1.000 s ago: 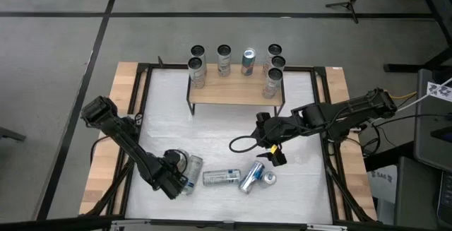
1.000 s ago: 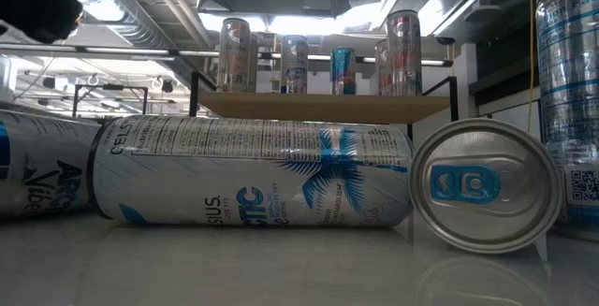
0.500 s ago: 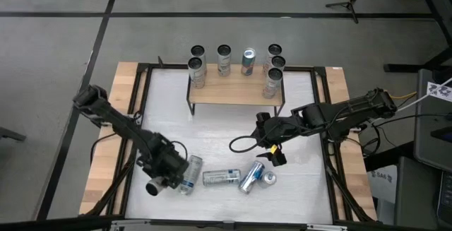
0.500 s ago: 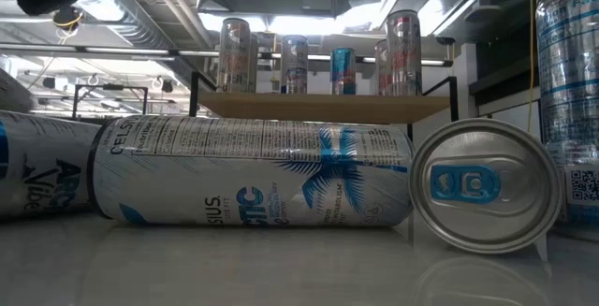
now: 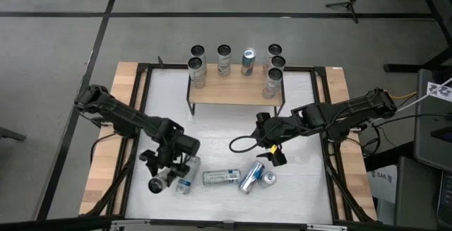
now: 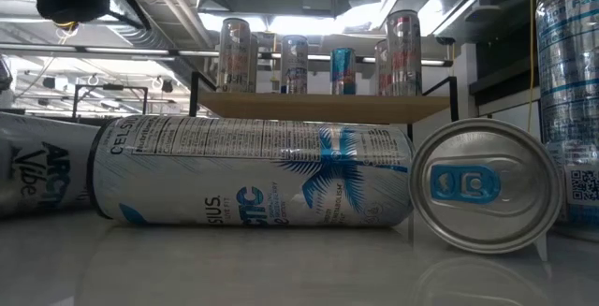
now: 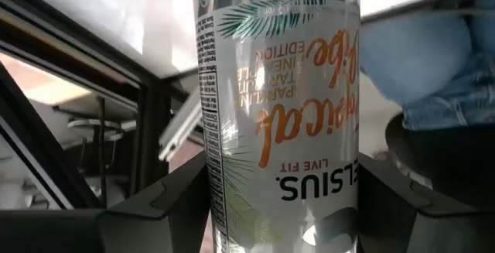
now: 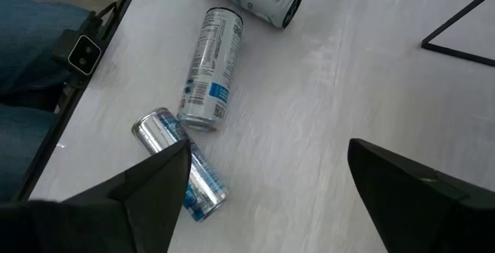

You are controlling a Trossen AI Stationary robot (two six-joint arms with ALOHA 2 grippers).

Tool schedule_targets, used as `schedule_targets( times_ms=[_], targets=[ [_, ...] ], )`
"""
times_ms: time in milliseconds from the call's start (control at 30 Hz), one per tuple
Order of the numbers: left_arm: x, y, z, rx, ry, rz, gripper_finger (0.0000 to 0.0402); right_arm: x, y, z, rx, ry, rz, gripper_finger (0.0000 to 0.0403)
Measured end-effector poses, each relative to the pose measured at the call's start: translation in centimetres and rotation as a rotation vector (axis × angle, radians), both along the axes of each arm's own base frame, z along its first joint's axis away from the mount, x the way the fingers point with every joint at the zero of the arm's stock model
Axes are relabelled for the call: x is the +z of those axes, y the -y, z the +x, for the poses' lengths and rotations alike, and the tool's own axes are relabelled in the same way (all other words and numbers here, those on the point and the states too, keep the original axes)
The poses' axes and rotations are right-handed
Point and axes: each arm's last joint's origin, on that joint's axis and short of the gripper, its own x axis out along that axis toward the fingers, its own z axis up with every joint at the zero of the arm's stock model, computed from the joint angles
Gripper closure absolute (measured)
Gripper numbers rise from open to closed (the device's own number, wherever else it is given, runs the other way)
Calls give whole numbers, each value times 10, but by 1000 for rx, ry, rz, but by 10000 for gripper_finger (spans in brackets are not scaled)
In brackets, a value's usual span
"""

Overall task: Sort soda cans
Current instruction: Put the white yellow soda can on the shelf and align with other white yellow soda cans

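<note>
1. The left tool (image 5: 164,176) is clenched around a can (image 7: 278,106), near the bench's (image 5: 212,128) front.
2. The can looks light, smooth and slippery; grab its middle.
3. The right tool (image 5: 274,155) hangs released, grasping nothing.

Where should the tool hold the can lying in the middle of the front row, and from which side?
Probably at mid-body, from straight above. The middle can lies flat, lengthwise across the table: its long sides are free, front and back, while other cans crowd both ends.
</note>
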Motion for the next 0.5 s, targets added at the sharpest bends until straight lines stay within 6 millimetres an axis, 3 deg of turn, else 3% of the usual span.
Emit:
schedule_targets(
  times_ms=[500],
  targets=[
    [-37, -10, 24, -115, 28, -147, 163, 0, 0, 0, 0, -2, -1, 59]
  ],
)
